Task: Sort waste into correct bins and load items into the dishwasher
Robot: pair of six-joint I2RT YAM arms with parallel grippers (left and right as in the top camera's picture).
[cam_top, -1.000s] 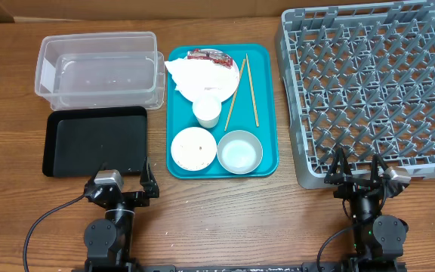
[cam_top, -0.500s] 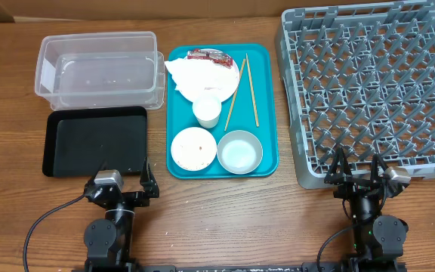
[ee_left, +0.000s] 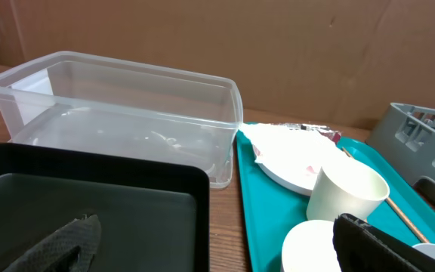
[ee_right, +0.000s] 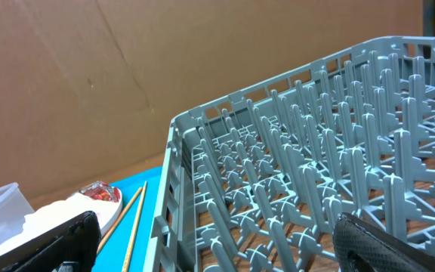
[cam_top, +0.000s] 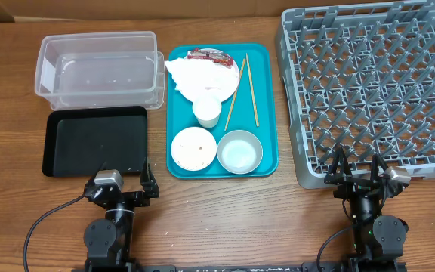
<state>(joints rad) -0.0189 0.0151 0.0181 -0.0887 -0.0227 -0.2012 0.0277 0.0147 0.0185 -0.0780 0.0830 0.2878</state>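
Observation:
On a teal tray (cam_top: pixel 266 113) lie a white plate (cam_top: pixel 232 87) carrying a crumpled napkin (cam_top: pixel 195 75) and a red-brown wrapper (cam_top: pixel 206 54). A white cup (cam_top: pixel 207 111), a white bowl (cam_top: pixel 193 148) flecked with rice, a pale bowl (cam_top: pixel 239 151) and wooden chopsticks (cam_top: pixel 251 91) share that tray. A clear tub (cam_top: pixel 99 69) and a black tray (cam_top: pixel 95 140) stand to its left, the grey dish rack (cam_top: pixel 376 91) to its right. My left gripper (cam_top: pixel 124 180) rests open at the black tray's near edge. By the rack's near edge, my right gripper (cam_top: pixel 356 168) is open, nothing in it.
Brown cardboard (ee_left: pixel 202 34) walls off the table's far side. Bare wood (cam_top: pixel 225 219) runs along the front between the two arm bases, with black cables (cam_top: pixel 40 227) trailing from them.

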